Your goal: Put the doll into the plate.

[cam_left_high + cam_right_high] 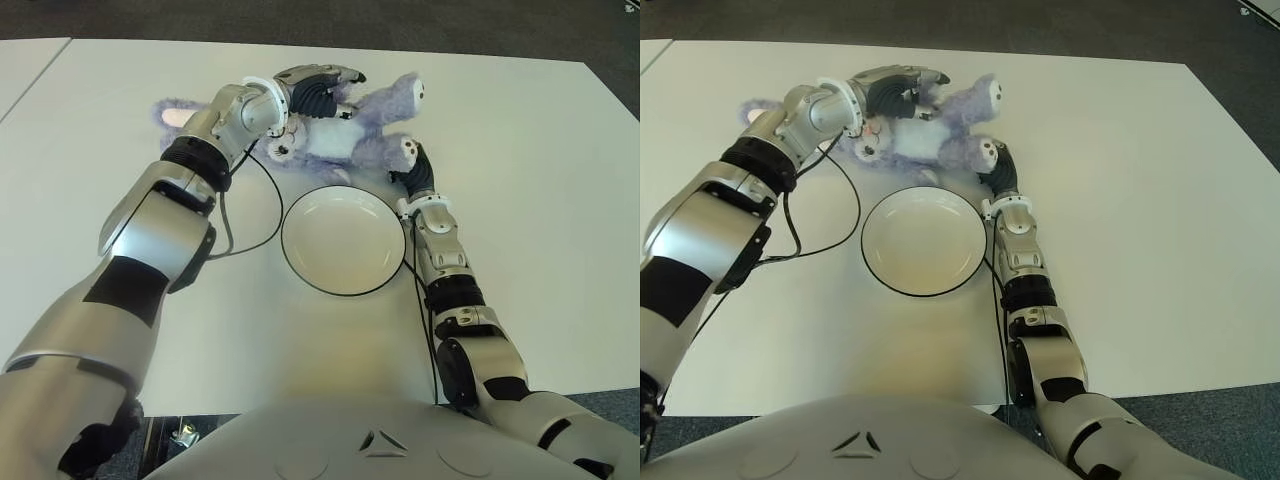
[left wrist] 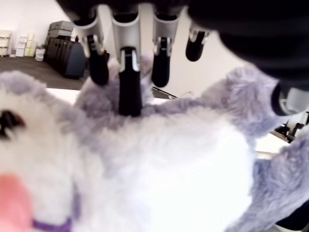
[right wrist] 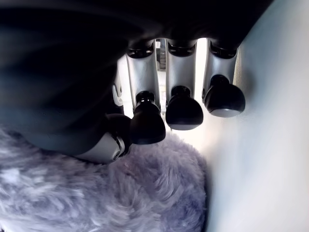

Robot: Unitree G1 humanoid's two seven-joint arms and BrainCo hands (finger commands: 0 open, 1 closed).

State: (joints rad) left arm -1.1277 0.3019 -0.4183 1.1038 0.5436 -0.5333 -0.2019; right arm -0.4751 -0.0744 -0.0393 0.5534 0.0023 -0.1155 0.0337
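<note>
Doll (image 1: 345,125) on table (image 1: 530,170) just beyond plate (image 1: 343,240), outside it. Left hand (image 1: 315,90) open over its torso; right hand (image 1: 415,175) against a leg, fingers curled, grip unclear.

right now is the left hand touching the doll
Touching. In the left wrist view the left hand's fingers press into the doll's fur; the left eye view shows that hand draped over its body.

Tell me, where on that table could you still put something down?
The table is bare on the robot's right beyond the right hand, and on the near left. The plate is empty. It is crowded at the far middle, where the left hand lies over the doll.
</note>
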